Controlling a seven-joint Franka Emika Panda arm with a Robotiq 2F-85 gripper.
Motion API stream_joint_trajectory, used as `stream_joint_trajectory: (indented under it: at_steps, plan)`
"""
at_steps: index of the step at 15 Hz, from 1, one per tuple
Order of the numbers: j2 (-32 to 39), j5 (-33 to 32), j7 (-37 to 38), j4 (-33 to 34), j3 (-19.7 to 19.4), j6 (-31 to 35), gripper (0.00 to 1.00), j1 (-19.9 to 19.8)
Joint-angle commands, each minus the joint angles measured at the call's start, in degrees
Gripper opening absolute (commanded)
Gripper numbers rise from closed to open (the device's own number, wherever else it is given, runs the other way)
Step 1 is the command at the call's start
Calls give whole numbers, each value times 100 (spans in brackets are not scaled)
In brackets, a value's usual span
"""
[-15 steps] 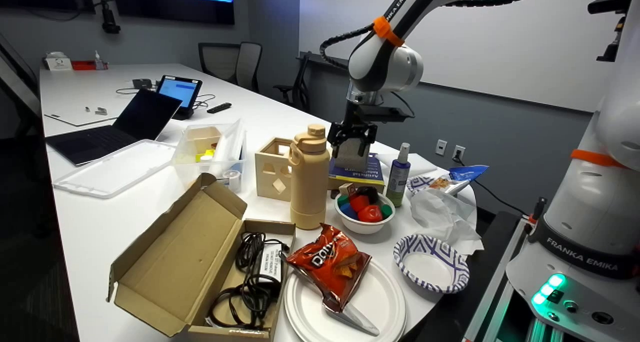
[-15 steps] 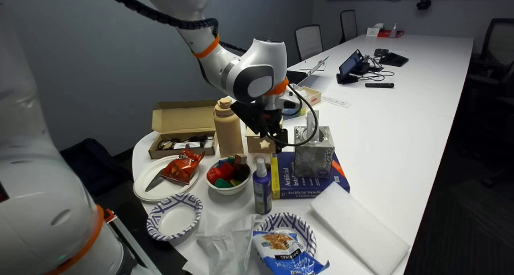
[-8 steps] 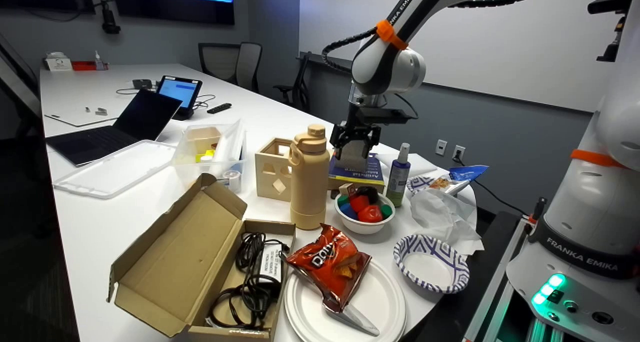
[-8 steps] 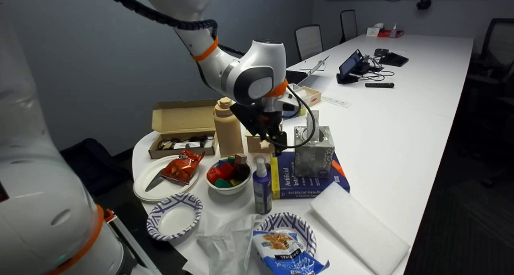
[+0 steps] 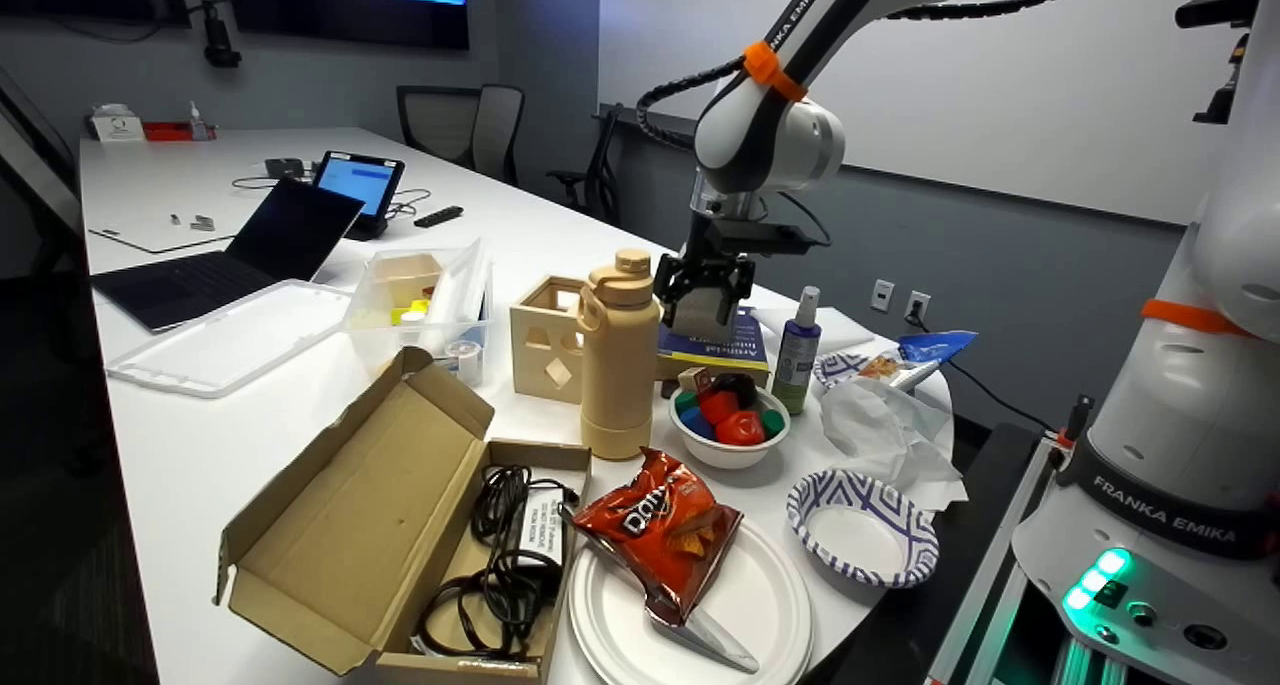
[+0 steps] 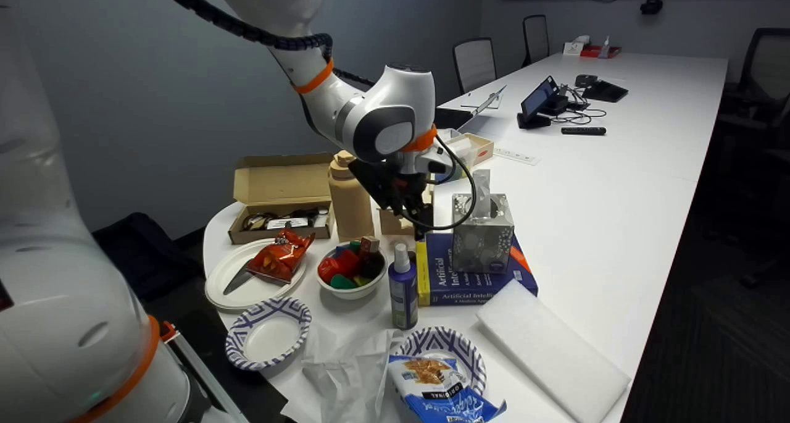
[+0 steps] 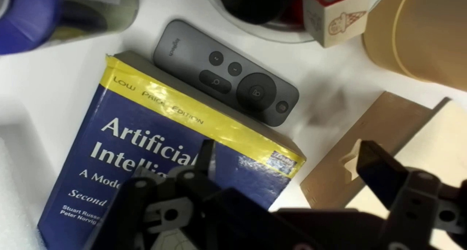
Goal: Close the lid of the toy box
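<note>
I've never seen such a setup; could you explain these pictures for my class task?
This is a robot arm ending in a gripper with two fingers. The wide views are taken from two places off the arm; the close-up is taken from its wrist. On the white table, among other things, are a wooden box with shaped holes, a bottle, a bowl of colourful pieces, and a book with a tissue box on top. The fingers are spread apart and hold nothing.

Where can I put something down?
Bare table lies between the silver tissue box and black remote, and between the cardboard flap and table edge. It's crowded around the bowl of blocks, with the tan bottle and spray bottle close.
</note>
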Motion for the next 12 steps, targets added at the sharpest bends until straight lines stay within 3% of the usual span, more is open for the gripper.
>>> stream_joint_trajectory:
  at_steps: [1,12]
  plan:
    - [91,398,-388,119,192,45,100,-97]
    - [572,756,-1108,626,457,189,100,-203]
